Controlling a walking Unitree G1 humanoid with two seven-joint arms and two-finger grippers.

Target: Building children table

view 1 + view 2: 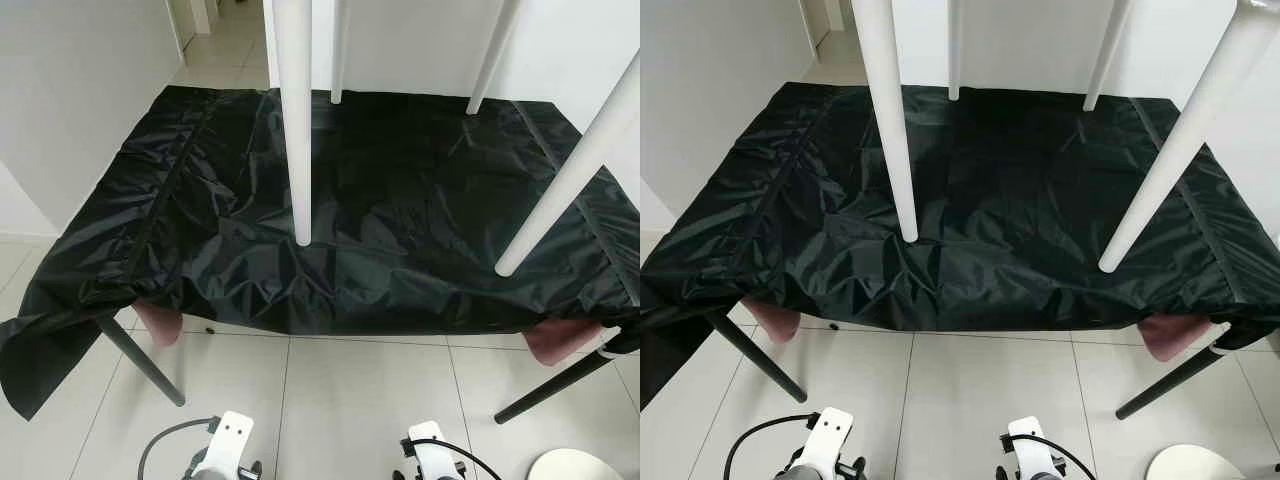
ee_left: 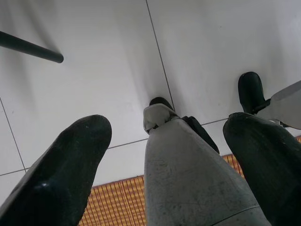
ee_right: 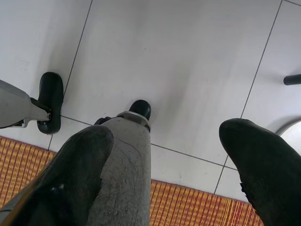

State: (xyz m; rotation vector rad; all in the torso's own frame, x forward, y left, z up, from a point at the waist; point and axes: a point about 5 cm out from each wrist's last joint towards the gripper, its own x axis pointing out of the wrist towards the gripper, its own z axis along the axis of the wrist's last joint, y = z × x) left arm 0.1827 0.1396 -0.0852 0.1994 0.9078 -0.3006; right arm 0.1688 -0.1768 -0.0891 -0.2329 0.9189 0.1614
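Four white legs (image 1: 298,130) of the children's table are standing upward, long axes near vertical, the right-hand ones leaning outward; they are resting directly on a black sheet (image 1: 400,230). That sheet is draping a work table whose black legs (image 1: 140,362) are resting on the tiled floor (image 1: 340,400). Pink padding (image 1: 158,324) is showing under the sheet's front corners. No containers are appearing. A white round object (image 1: 580,466) is sitting on the floor at lower right.

Both arms are hanging idle. Left gripper (image 2: 164,155) is pointing at the floor, fingers spread wide, holding nothing. Right gripper (image 3: 164,160) is likewise spread wide, gripping nothing. An orange woven mat (image 3: 188,205) is lying below them.
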